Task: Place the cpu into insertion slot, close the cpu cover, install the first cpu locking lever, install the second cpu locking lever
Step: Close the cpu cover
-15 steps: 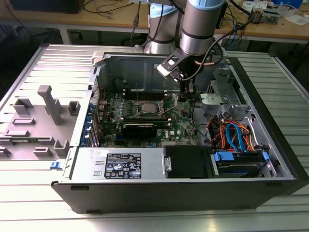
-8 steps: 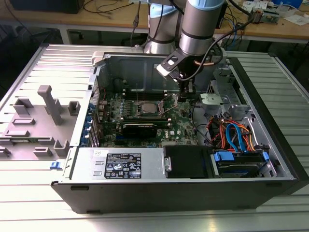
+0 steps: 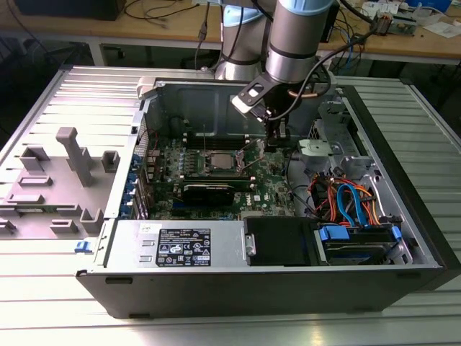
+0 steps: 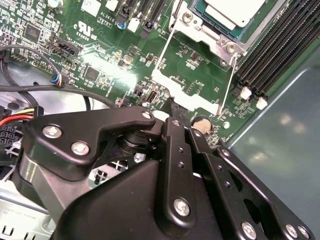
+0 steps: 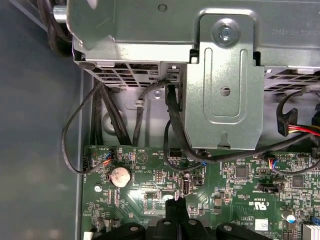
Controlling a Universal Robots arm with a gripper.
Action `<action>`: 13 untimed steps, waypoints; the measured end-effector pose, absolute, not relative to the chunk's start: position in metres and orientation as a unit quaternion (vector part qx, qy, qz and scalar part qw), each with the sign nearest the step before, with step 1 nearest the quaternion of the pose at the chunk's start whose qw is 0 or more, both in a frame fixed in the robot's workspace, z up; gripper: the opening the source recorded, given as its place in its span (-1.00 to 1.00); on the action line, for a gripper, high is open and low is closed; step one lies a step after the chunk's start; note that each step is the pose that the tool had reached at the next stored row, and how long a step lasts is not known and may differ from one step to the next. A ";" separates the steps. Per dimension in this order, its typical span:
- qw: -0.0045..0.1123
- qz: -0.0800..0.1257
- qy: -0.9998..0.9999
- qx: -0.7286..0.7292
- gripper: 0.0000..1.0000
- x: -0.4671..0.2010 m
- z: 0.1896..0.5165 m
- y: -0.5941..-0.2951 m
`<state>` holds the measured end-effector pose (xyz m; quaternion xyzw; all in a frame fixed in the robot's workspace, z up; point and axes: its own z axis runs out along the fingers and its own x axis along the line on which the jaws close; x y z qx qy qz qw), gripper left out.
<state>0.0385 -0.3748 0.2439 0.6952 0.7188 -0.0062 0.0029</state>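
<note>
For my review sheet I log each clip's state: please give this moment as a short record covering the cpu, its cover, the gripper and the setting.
setting: open computer case, motherboard exposed
cpu: sits in the insertion slot
cpu cover: appears open, off the cpu, lying toward the gripper
gripper: low over the motherboard at the cover's free edge; contact cannot be told

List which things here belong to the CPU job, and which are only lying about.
For the job:
cpu
insertion slot
cpu cover
gripper

Only lying about:
coin battery
coloured cables
metal bracket
grey plastic blocks
</note>
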 end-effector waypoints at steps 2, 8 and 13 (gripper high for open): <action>0.003 -0.006 0.719 0.695 -0.79 0.038 0.244 -0.375; 0.003 -0.007 0.719 0.695 -0.79 0.036 0.244 -0.375; 0.003 -0.007 0.719 0.695 -0.79 0.033 0.244 -0.375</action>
